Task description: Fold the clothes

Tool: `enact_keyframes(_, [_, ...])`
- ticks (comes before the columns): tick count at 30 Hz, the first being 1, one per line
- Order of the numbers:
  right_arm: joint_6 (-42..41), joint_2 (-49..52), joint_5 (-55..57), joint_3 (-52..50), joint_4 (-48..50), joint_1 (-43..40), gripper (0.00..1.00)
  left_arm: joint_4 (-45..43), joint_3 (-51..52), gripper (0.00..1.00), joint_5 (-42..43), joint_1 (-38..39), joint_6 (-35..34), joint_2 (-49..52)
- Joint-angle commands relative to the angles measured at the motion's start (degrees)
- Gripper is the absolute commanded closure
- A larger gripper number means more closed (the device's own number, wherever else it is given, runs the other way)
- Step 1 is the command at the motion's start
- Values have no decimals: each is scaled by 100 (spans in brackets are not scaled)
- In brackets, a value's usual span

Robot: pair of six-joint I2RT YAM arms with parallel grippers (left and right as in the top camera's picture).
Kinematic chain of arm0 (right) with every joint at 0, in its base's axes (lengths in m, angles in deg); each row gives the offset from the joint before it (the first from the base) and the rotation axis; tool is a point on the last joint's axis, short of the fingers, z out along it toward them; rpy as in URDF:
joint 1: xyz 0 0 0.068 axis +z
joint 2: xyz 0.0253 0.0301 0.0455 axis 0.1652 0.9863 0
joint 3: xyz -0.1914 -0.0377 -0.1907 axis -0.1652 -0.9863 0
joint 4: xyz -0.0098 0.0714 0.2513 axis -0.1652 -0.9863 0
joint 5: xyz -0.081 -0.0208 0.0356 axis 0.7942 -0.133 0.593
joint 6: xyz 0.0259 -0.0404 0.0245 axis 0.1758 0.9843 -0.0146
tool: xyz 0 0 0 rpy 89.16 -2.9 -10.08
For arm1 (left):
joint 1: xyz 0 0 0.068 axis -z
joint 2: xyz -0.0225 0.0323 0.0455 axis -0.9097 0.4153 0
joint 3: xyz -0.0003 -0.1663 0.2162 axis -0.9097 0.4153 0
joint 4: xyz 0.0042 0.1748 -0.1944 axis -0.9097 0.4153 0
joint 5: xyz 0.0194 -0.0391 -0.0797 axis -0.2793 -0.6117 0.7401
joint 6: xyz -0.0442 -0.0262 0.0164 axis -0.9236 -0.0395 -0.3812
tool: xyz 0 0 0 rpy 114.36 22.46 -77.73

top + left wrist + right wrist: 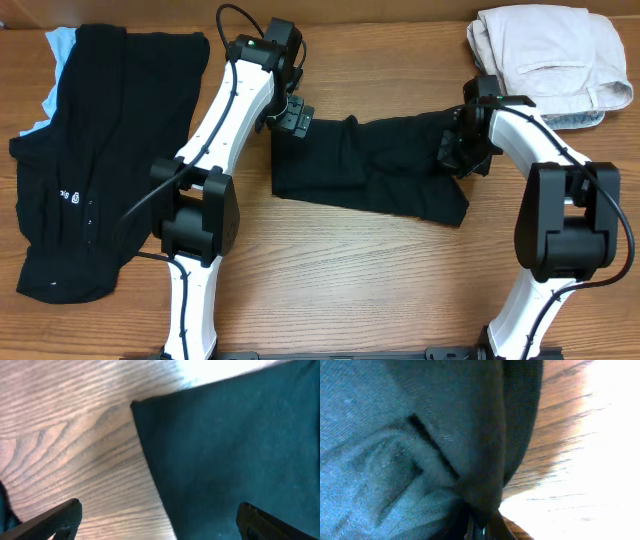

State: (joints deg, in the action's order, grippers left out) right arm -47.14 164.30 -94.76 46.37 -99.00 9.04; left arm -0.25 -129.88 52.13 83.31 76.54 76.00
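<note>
A folded black garment (370,170) lies across the middle of the table. My left gripper (293,118) hovers over its far left corner, jaws wide open and empty; the left wrist view shows that corner (225,450) between the fingers (160,517). My right gripper (458,152) is at the garment's right end, shut on a fold of the black fabric (475,460), which bunches over the jaws (477,527). A second black garment with tiny white marks (90,160) lies spread at the far left.
A light blue cloth (58,50) peeks from under the left black garment. A pile of beige clothes (550,60) sits at the back right corner. Both arm bases stand at the front edge of the wooden table (340,280).
</note>
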Motion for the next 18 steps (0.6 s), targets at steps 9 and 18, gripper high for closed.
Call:
enact_keyframes(9, [754,-179,-752,575,-1073,-1473,96,951,-863,0,-330,-612,107,-31])
enact_keyframes(18, [927,-925,-1110,1069,-1655,-962,96,922,-1064,0,-299,-1600,63,-28])
